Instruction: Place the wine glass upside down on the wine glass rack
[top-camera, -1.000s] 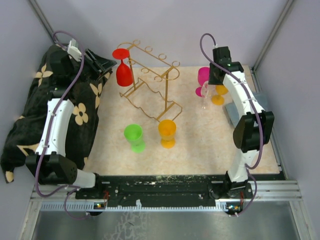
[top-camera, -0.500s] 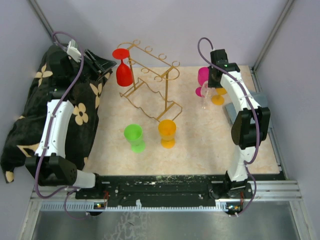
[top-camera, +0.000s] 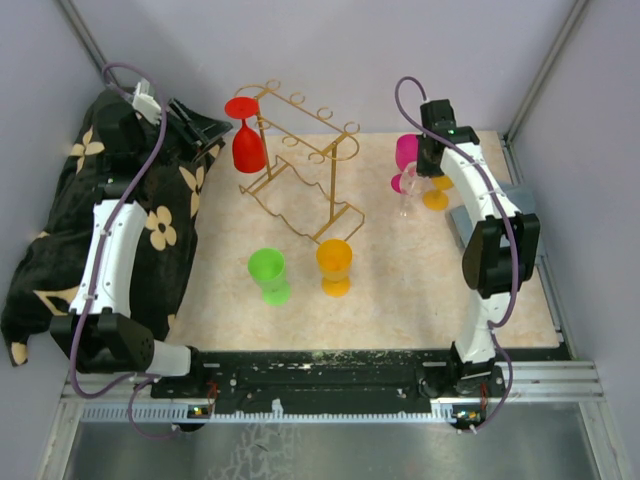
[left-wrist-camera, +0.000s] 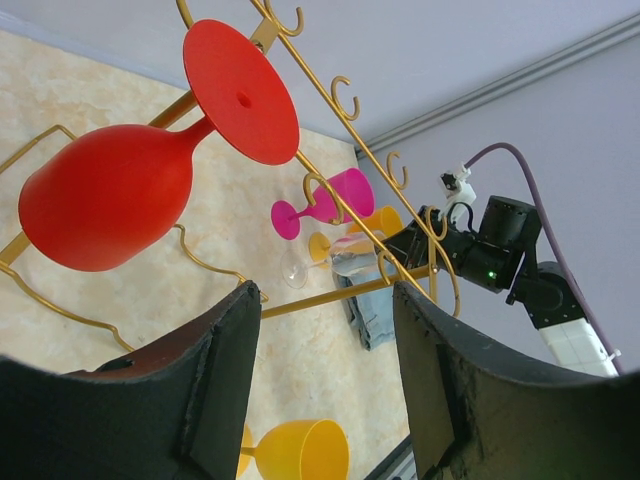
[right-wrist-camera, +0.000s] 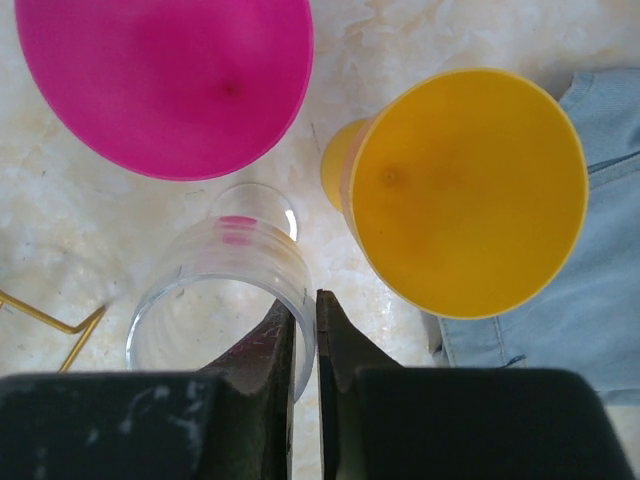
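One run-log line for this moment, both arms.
right pincer: shut on rim of clear stemmed wine glass | left pincer: open, empty | red wine glass: hanging inverted on gold wire rack

Cut edges and a covered rim

Right wrist view: the right pincer (right-wrist-camera: 305, 305) covers the near rim of the clear wine glass (right-wrist-camera: 215, 270); the magenta glass (right-wrist-camera: 165, 80) runs off the top edge, the blue cloth (right-wrist-camera: 590, 250) off the right. Left wrist view: the wine glass rack (left-wrist-camera: 330, 298) leaves the frame at top and left.
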